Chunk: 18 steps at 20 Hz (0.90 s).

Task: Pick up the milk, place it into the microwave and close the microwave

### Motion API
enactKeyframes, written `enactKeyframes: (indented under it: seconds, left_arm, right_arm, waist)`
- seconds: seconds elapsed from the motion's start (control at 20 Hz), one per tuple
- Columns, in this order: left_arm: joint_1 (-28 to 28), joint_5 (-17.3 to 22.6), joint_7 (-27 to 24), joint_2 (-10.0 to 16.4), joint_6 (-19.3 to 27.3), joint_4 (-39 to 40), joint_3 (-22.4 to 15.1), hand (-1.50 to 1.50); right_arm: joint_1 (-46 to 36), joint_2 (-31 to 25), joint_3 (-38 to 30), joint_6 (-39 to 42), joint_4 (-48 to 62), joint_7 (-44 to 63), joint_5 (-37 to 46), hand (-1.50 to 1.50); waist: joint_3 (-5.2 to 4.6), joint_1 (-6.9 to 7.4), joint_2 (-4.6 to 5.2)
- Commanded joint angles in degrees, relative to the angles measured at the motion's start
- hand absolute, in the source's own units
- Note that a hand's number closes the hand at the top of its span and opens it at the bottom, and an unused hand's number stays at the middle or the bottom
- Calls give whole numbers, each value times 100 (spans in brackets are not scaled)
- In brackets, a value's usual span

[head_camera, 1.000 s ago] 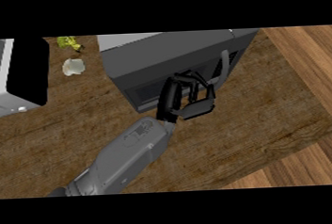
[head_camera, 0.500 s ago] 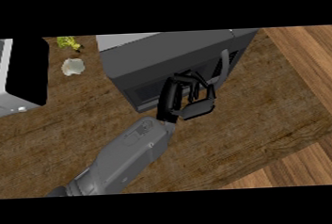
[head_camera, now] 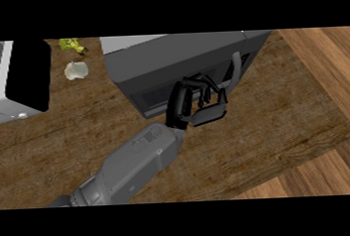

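1. Robot hand. Only the left robot hand [head_camera: 183,105] is in the head view. Its grey forearm [head_camera: 129,167] comes in from the lower left edge and runs up and to the right. The fingers [head_camera: 204,88] are curled in a narrow arch, with the tips bent back away from the front face of the microwave [head_camera: 176,55]. No object can be seen inside the curl. The pictures do not show whether the fingers touch the front face.

2. Microwave. The dark grey body lies directly beyond the robot hand and extends past it on both sides. Its door window [head_camera: 156,97] is just left of the robot hand. The door handle [head_camera: 236,70], a slim upright bar, is just to the right of the fingers and slightly beyond them. The door appears to lie flush with the body.

3. Milk. The milk cannot be seen anywhere in the view, so its position cannot be stated.

4. Table. The wooden table [head_camera: 281,127] carries the microwave and runs under the forearm and out to the right of the robot hand.

5. Other items. All lie well to the left of the robot hand.
- A white appliance [head_camera: 2,85] with a black panel stands at the left edge.
- A small pale round item [head_camera: 76,70] sits between that appliance and the microwave.
- A yellow-green item [head_camera: 72,45] lies just beyond the pale one.
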Motion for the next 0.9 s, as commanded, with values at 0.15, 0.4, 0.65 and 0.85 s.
enactKeyframes:
  seconds: [0.15, 0.4, 0.65, 0.85]
  left_arm:
    - [-591, 209, 35, 3, -5, 426, 231, 150]
    - [-571, 320, -66, 3, -44, 450, 160, 150]
    - [-589, 373, -195, 3, -33, 468, 59, 150]
    - [-651, 478, -187, 3, -83, 477, 8, 150]
  right_arm:
    - [-154, -224, -121, 60, 235, -48, 78, -150]
    - [-202, -224, -157, 185, 526, -41, -113, -150]
    - [-366, -275, -205, 311, 768, -72, -302, -150]
    - [-429, -296, -204, 383, 939, -38, -415, -150]
  waist:
    - [3, -16, 67]
    - [9, -7, 99]
    - [14, 43, 128]
    - [17, 33, 141]
